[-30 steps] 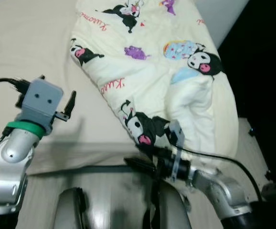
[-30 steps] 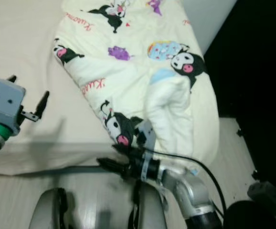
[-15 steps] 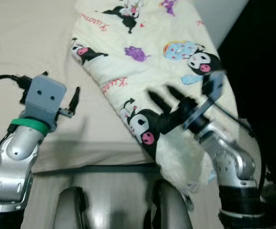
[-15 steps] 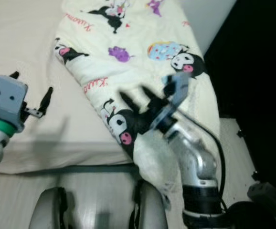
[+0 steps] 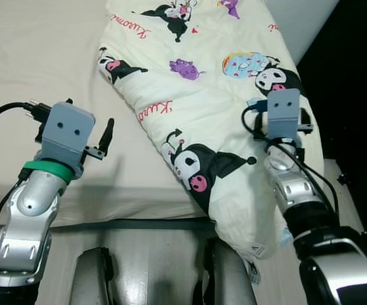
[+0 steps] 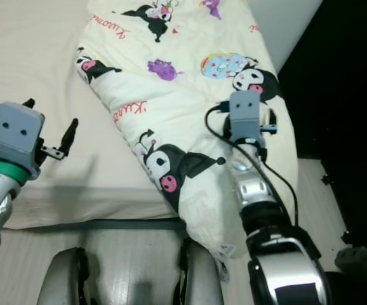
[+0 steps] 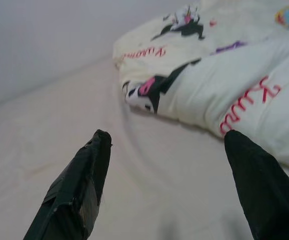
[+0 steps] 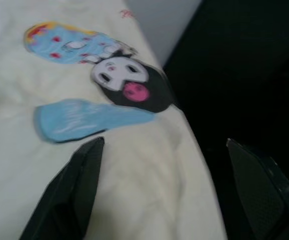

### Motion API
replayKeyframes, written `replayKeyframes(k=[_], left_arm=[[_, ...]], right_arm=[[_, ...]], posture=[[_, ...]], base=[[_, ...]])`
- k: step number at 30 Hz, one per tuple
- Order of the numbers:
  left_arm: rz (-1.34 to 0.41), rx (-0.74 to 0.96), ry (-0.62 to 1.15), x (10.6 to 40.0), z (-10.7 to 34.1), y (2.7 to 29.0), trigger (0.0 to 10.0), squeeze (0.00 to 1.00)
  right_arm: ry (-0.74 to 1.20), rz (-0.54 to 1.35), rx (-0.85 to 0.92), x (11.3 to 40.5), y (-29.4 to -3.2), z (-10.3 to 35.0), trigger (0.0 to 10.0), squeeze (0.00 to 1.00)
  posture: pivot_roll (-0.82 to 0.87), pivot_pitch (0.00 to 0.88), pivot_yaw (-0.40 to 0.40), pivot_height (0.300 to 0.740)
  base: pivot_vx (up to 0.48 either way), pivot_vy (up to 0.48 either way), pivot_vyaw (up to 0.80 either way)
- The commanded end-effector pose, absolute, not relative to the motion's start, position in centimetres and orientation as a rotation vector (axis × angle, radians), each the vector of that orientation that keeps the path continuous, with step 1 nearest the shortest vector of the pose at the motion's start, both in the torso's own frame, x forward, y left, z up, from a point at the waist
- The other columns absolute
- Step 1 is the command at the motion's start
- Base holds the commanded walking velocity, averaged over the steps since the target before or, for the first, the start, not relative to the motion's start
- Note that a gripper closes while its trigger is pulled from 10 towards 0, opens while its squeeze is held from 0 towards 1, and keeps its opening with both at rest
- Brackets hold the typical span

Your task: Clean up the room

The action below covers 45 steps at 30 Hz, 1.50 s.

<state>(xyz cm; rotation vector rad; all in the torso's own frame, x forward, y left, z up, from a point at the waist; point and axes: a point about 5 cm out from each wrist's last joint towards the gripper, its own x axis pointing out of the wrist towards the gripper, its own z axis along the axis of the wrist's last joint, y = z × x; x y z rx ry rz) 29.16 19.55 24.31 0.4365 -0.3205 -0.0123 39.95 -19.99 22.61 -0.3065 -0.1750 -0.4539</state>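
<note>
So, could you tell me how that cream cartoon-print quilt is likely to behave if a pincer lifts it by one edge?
The cream cartoon-print quilt looks puffy and creased, so it is probably floppy and would sag and trail. Its corner already droops over the bed edge, so a push might slide more off. It seems light for its bulk.

Both silver arms are raised in front of the body, wrists bent upward. The left gripper (image 7: pixel 167 187) has its black fingers (image 7: pixel 77 192) spread wide with nothing between the jaws. The right gripper (image 8: pixel 159 192) likewise stands with fingers (image 8: pixel 72 192) wide apart, the gap bare.
</note>
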Motion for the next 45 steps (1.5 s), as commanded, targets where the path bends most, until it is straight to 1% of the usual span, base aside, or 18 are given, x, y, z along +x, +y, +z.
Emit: replayKeyframes(k=[1, 4, 5, 8, 16, 20, 23, 25, 26, 28, 29, 30, 31, 33, 35, 37, 42, 45], left_arm=[[-0.008, 0.438, -0.306, 28.8, 24.0, 19.7, 10.0, 0.0], [-0.006, 0.438, -0.306, 28.8, 24.0, 19.7, 10.0, 0.0], [-0.006, 0.435, -0.303, 28.8, 24.0, 19.6, 10.0, 0.0], [-0.01, 0.433, -0.3, 28.8, 23.9, 19.5, 10.0, 0.0], [-0.009, 0.434, -0.285, 28.7, 23.6, 19.7, 10.0, 0.0], [-0.011, 0.436, -0.279, 28.6, 23.6, 19.8, 10.0, 0.0], [-0.015, 0.438, -0.276, 28.6, 23.5, 19.7, 10.0, 0.0], [-0.015, 0.438, -0.276, 28.6, 23.5, 19.7, 10.0, 0.0], [-0.018, 0.437, -0.277, 28.6, 23.5, 19.7, 10.0, 0.0], [-0.018, 0.437, -0.277, 28.6, 23.5, 19.7, 10.0, 0.0], [-0.025, 0.436, -0.278, 28.6, 23.5, 19.6, 10.0, 0.0], [-0.025, 0.436, -0.278, 28.6, 23.5, 19.6, 10.0, 0.0], [-0.029, 0.436, -0.278, 28.6, 23.6, 19.7, 10.0, 0.0], [-0.029, 0.436, -0.278, 28.6, 23.6, 19.7, 10.0, 0.0], [0.018, 0.444, -0.286, 28.7, 24.3, 21.3, 10.0, 0.0], [0.018, 0.444, -0.286, 28.7, 24.3, 21.3, 10.0, 0.0], [0.094, 0.445, -0.299, 28.8, 25.3, 23.4, 10.0, 0.0], [0.064, 0.436, -0.303, 29.3, 25.0, 22.3, 10.0, 0.0]], right_arm=[[-0.19, -0.527, -0.358, 39.9, -21.2, 22.8, 10.0, 0.0], [-0.202, -0.547, -0.386, 40.0, -21.3, 23.0, 10.0, 0.0], [-0.186, -0.616, -0.53, 40.0, -22.0, 22.6, 10.0, 0.0], [-0.126, -0.652, -0.669, 39.9, -22.5, 21.4, 10.0, 0.0], [0.015, -0.638, -0.742, 39.2, -23.2, 18.3, 10.0, 0.0], [0.097, -0.521, -0.786, 39.1, -22.6, 16.4, 10.0, 0.0], [0.146, -0.266, -0.689, 39.4, -19.8, 14.8, 10.0, 0.0], [0.146, -0.266, -0.689, 39.4, -19.8, 14.8, 10.0, 0.0], [0.151, -0.106, -0.611, 39.6, -17.7, 14.3, 10.0, 0.0], [0.151, -0.106, -0.611, 39.6, -17.7, 14.3, 10.0, 0.0], [0.142, 0.083, -0.507, 39.6, -15.2, 14.0, 10.0, 0.0], [0.142, 0.083, -0.507, 39.6, -15.2, 14.0, 10.0, 0.0], [0.124, 0.263, -0.408, 39.3, -13.0, 14.0, 10.0, 0.0], [0.124, 0.263, -0.408, 39.3, -13.0, 14.0, 10.0, 0.0], [0.065, 0.52, -0.255, 38.0, -10.9, 14.3, 10.0, 0.0], [0.065, 0.52, -0.255, 38.0, -10.9, 14.3, 10.0, 0.0], [0.005, 0.752, -0.11, 34.8, -10.7, 15.4, 10.0, 0.0], [-0.104, 1.019, -0.027, 30.3, -10.4, 17.9, 10.0, 0.0]], posture=[[0.12, 0.27, -0.037, 0.541], [0.12, 0.27, -0.037, 0.541], [0.11, 0.272, -0.036, 0.541], [0.11, 0.278, -0.033, 0.541], [0.12, 0.282, -0.028, 0.541], [0.12, 0.28, -0.024, 0.541], [0.12, 0.271, -0.02, 0.541], [0.12, 0.271, -0.02, 0.541], [0.12, 0.268, -0.019, 0.541], [0.12, 0.268, -0.019, 0.541], [0.11, 0.261, -0.015, 0.541], [0.11, 0.261, -0.015, 0.541], [0.11, 0.257, -0.015, 0.541], [0.11, 0.257, -0.015, 0.541], [0.11, 0.248, -0.013, 0.541], [0.11, 0.248, -0.013, 0.541], [0.09, 0.235, -0.024, 0.541], [0.07, 0.229, -0.023, 0.541]], base=[[0.0, 0.0, 0.0], [0.0, 0.0, 0.0], [0.0, 0.0, 0.0], [0.0, 0.0, 0.0], [0.0, 0.0, 0.0], [0.0, 0.0, 0.0], [0.0, 0.0, 0.0], [0.0, 0.0, 0.0], [0.0, 0.0, 0.0], [0.0, 0.0, 0.0], [0.0, 0.0, 0.0], [0.0, 0.0, 0.0], [0.0, 0.0, 0.0], [0.0, 0.0, 0.0], [0.0, 0.0, 0.0], [0.0, 0.0, 0.0], [0.0, 0.0, 0.0], [0.0, 0.0, 0.0]])
